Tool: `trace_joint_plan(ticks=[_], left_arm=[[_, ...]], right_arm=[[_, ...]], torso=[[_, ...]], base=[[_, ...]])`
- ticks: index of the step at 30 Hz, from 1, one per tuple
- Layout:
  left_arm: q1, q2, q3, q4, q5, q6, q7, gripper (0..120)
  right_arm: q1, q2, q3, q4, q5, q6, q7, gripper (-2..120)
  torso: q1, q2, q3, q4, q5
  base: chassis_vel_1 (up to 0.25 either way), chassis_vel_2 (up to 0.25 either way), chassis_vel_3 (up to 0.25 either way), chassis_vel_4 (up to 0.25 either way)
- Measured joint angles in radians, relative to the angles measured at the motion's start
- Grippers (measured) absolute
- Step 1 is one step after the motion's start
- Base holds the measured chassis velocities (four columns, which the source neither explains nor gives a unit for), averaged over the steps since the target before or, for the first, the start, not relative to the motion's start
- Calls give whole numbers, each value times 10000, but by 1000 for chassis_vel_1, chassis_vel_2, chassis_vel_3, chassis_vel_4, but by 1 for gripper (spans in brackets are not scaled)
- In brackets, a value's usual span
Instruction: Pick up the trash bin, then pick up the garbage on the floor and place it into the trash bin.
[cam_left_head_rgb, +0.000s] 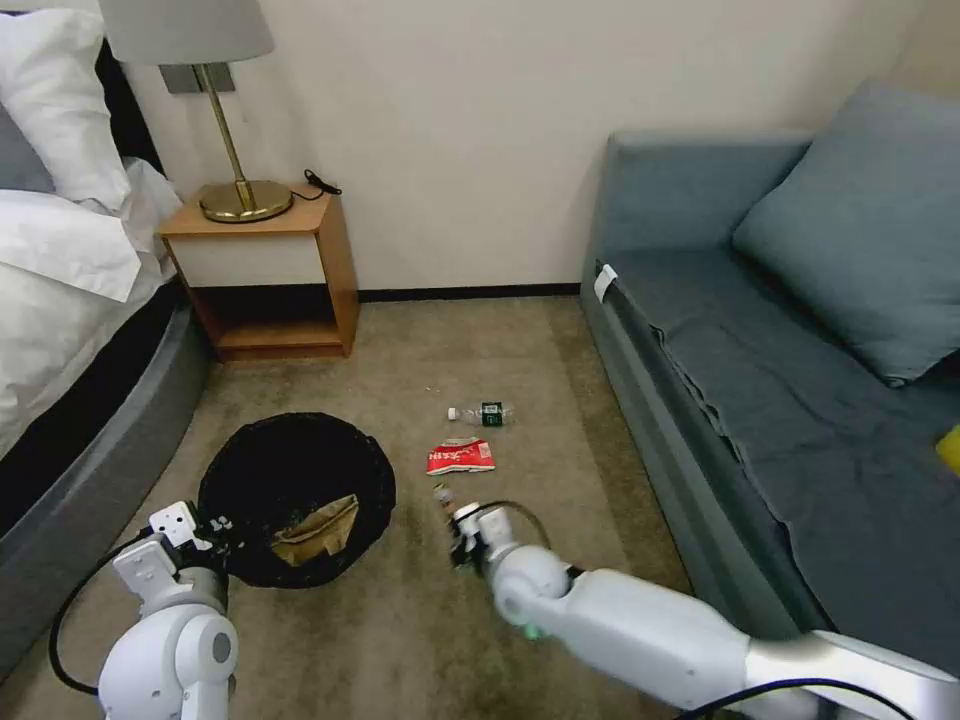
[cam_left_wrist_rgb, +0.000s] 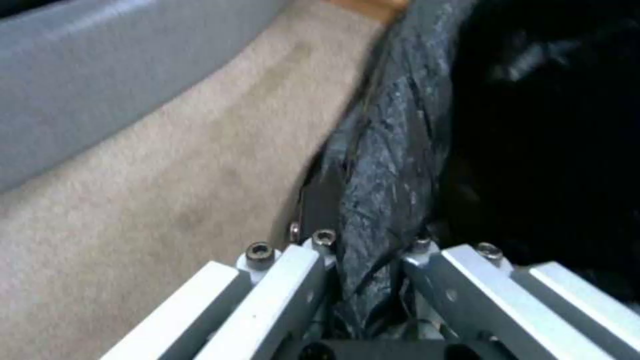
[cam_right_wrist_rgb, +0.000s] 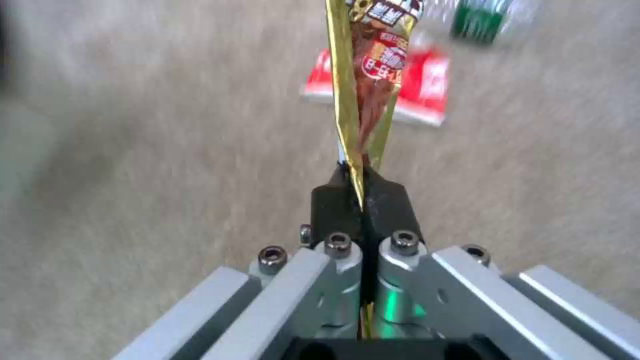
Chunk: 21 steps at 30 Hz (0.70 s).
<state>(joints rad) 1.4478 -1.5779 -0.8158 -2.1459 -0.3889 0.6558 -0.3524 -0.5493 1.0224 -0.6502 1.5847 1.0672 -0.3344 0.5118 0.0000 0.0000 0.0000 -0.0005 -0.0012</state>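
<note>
Gripping the bag-lined rim, the left gripper (cam_left_wrist_rgb: 363, 280) has its fingers closed on the near edge of the trash bin (cam_left_head_rgb: 295, 495), black plastic bunched between them in the left wrist view. Whether the bin is lifted off the carpet or only held, I cannot tell. Inside it, just beyond that gripper, lies the crumpled brown paper bag (cam_left_head_rgb: 318, 530), so by the look of it one piece is already dealt with.

To the bin's right, the right gripper (cam_right_wrist_rgb: 363, 200) is pinched tight on the lower end of the gold snack wrapper (cam_right_wrist_rgb: 367, 75), which stands up from its pads clear of the floor. That piece appears picked but not yet dropped in; the bin's opening sits near, to this gripper's left.

Just ahead of the right gripper the red-and-white snack packet (cam_left_head_rgb: 460, 456) lies flat on the carpet, and a little beyond that the clear plastic bottle (cam_left_head_rgb: 482, 413) lies on its side. Both appear left to collect.
</note>
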Motion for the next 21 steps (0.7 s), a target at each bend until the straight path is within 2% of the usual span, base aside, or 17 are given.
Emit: trace_joint_plan(ticks=[1, 4, 6, 9, 10, 11, 13, 14, 21], left_arm=[[3, 1, 44, 21, -8, 1, 12, 2], [16, 4, 112, 62, 17, -4, 25, 2], [22, 3, 123, 70, 27, -3, 24, 2], [49, -43, 252, 75, 128, -6, 31, 2], [63, -70, 301, 76, 178, -6, 46, 2], [63, -70, 301, 76, 178, -6, 46, 2], [87, -103, 348, 79, 254, -7, 53, 2], [100, -138, 403, 78, 308, -7, 67, 2], [72, -212, 504, 78, 406, -5, 68, 2]], right_arm=[[-3, -146, 257, 422, 4, 4, 23, 0], [105, -212, 672, 1167, 68, 121, 199, 0], [150, -183, 735, 1347, 133, 157, 260, 0], [405, 422, 802, 2240, 738, 363, 704, 0], [474, 836, 676, 2473, 904, 474, 894, 0], [474, 836, 676, 2473, 904, 474, 894, 0], [528, 1416, 423, 2634, 997, 623, 1056, 0], [580, 1952, 77, 2666, 1014, 796, 1189, 0], [691, 2547, -755, 2520, 1129, 942, 1348, 0]], torso=[[0, 0, 0, 0, 25], [0, 1, 0, 2, 6], [0, 1, 0, 4, 9], [0, 1, 0, 5, 9], [0, 1, 0, 6, 11], [0, 1, 0, 6, 11], [0, 1, 0, 7, 11], [0, 1, 0, 9, 11], [0, 1, -1, 6, 9]], base=[[0, 0, 0, 0], [0, 0, 0, 0], [0, 0, 0, 0], [0, 0, 0, 0], [0, 0, 0, 0], [0, 0, 0, 0], [0, 0, 0, 0], [0, 0, 0, 0], [0, 0, 0, 0]])
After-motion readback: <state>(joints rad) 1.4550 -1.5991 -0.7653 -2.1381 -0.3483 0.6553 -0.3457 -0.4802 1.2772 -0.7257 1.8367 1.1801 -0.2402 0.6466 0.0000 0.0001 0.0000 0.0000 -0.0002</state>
